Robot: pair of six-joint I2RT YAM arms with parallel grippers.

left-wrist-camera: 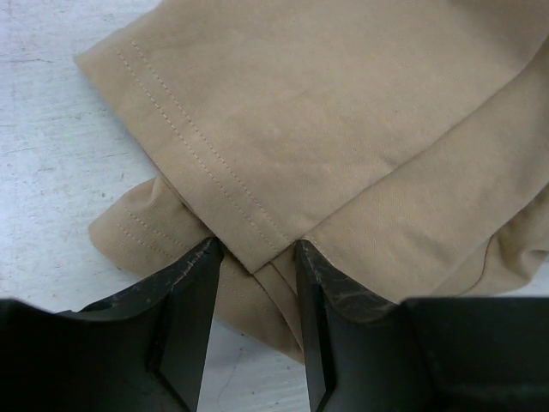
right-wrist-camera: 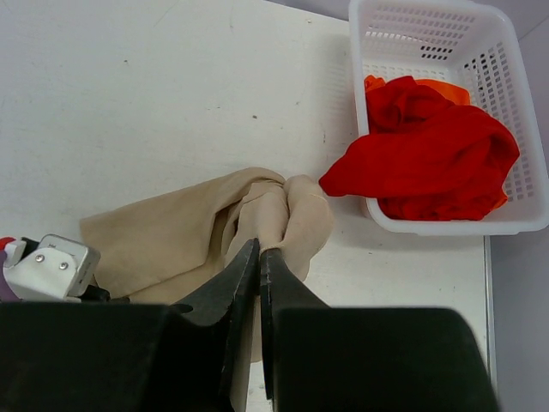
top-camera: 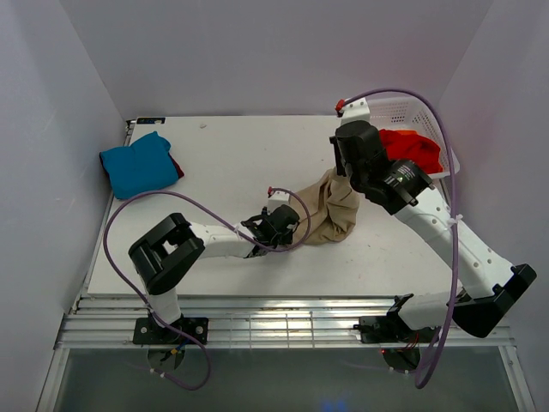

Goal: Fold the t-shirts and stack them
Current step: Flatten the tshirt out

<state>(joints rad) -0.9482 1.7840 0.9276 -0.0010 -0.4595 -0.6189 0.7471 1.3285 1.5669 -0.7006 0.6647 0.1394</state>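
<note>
Although four t-shirts can be counted, only the tan t-shirt (top-camera: 336,213) is at the grippers. It lies crumpled right of the middle of the worktop (top-camera: 232,163), between the two of them. The left gripper (left-wrist-camera: 257,253) sits low at the shirt's left side with its fingers apart; a stitched hem corner lies flat in the gap between the fingertips, more cloth runs beneath them, and nothing is pinched there. The right gripper (right-wrist-camera: 259,251) has its fingers pressed together on a bunched fold of the same shirt, which rises in a peak to the tips. At the far left corner a folded teal-blue t-shirt (top-camera: 137,165) rests on a dark red t-shirt (top-camera: 177,165), of which only a sliver shows at its right edge. One white lattice basket (right-wrist-camera: 446,225) stands at the far right corner and holds the bright red t-shirt (right-wrist-camera: 429,159), heaped loosely and spilling over one rim. An orange fold shows behind it, and whether that is a separate garment cannot be told.
</note>
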